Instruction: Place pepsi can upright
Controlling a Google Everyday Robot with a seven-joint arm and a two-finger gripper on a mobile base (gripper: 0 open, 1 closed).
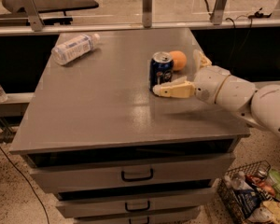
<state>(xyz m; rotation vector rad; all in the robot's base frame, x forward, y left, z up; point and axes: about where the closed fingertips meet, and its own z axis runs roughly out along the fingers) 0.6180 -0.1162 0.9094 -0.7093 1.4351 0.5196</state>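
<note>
The pepsi can [161,70], dark blue with a silver top, stands upright on the grey cabinet top [98,106], right of centre. My gripper [177,73] is just right of the can, with its jaws spread open. The near finger [175,90] lies low along the front of the can's base, and the far finger [201,59] sits behind and to the right. The can is not clamped between them. My white arm [252,101] comes in from the right edge.
An orange fruit [178,60] sits right behind the can. A clear water bottle [74,48] lies on its side at the back left. Drawers [137,175] are below the top. A wire basket of goods [254,195] stands on the floor at lower right.
</note>
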